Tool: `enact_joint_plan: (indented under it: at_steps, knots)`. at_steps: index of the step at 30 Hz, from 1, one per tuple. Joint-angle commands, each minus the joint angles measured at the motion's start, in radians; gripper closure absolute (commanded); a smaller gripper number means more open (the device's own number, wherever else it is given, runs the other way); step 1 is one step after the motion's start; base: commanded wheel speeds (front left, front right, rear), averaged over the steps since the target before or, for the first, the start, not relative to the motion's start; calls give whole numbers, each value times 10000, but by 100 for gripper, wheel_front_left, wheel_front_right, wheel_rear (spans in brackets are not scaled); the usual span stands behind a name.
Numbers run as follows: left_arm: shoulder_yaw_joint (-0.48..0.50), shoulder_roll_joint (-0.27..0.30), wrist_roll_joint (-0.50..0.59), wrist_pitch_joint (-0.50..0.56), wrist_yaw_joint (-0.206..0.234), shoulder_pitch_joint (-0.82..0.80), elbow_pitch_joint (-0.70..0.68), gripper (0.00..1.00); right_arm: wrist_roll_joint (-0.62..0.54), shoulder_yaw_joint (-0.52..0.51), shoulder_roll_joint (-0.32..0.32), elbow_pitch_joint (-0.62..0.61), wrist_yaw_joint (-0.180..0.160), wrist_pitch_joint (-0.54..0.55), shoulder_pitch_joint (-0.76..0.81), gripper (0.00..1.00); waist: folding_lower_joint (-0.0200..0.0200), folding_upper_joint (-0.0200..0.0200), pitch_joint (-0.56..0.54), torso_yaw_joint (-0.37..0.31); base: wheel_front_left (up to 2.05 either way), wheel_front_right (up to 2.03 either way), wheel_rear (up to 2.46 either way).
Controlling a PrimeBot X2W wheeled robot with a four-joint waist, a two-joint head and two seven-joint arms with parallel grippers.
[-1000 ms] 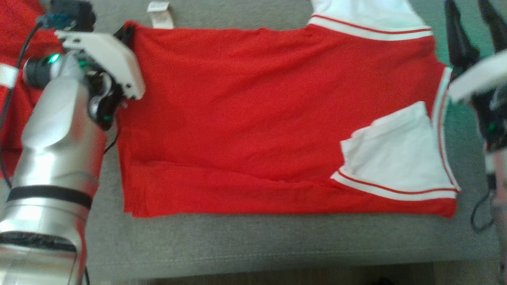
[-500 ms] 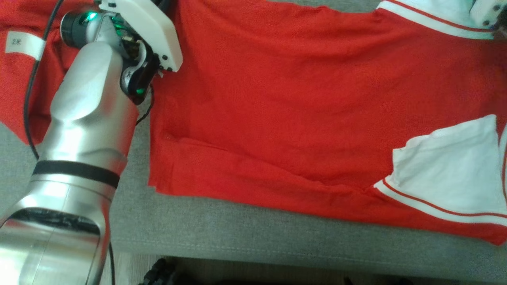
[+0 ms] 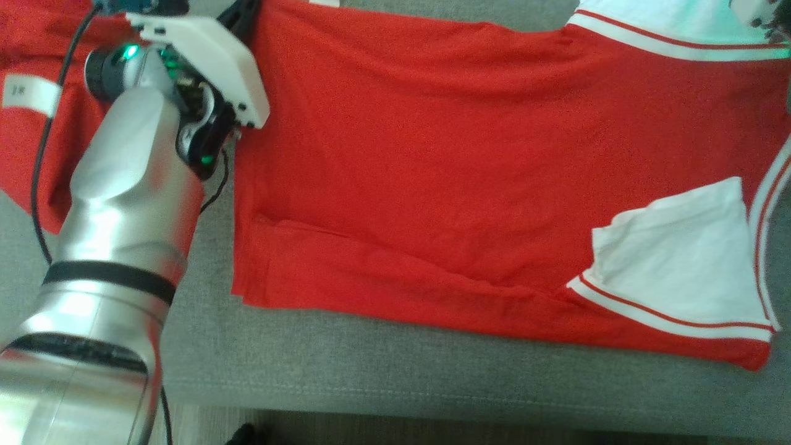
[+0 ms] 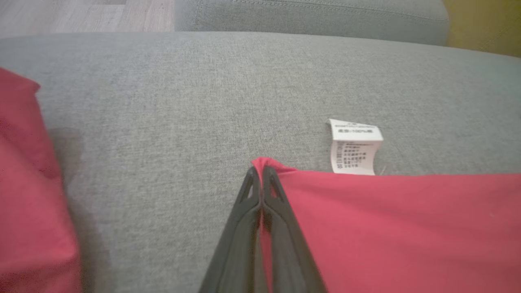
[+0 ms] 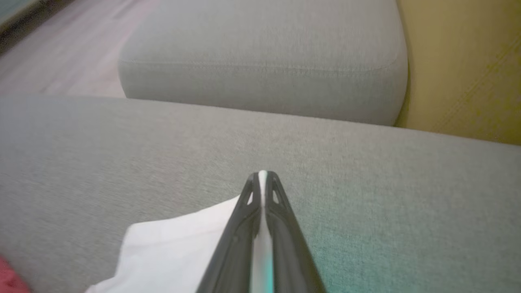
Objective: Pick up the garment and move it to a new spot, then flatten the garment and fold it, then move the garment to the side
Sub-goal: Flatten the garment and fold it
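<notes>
The garment (image 3: pixel 432 154) — a red shirt with white, stripe-trimmed sleeves — lies spread across the grey cushion (image 3: pixel 371 377) in front of me, its long side running left to right in my head view. Its near edge sits a little back from the cushion's front seam. A shallow crease runs along the near part of the red body. At the near right, 1 white sleeve (image 3: pixel 673 266) is folded inward and rests on top of the red fabric.

My left gripper (image 4: pixel 260 173) is clamped on the garment's far left corner. In the left wrist view I see the 2 dark fingers pressed together with a small peak of red cloth pinched between their tips. The white care label (image 4: pixel 354 146) lies on the cushion just beside that corner, past the garment's edge. My silver left forearm (image 3: pixel 123 204) reaches up the left side of the head view.

My right gripper (image 5: pixel 262 177) is closed too — a thin strip of white fabric shows between its fingers, and the white cloth trails back to the left of them onto the cushion.

A separate red cloth (image 3: pixel 25 154) lies to the left of my left arm, apart from the garment. Beyond the grey cushion I see a second cushion (image 5: pixel 264 61), a yellow surface (image 5: pixel 468 61) and wooden floor (image 4: pixel 81 16).
</notes>
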Motion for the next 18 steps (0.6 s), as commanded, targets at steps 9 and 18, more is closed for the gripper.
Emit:
enact_joint_plan:
  at_steps: [9,18]
  knots:
    - [235,1119,-323,-258,31,836,-1016,100,974,-181,-696,-2028,-6,-1242,1884,100,-1,0,-1215,-446,0,0,0]
    - [480,1603,-699,-762,210,2894,-2891,100,1570,-924,-702,-4067,-6,-1835,5086,100,-1,0,-1932,-844,0,0,0]
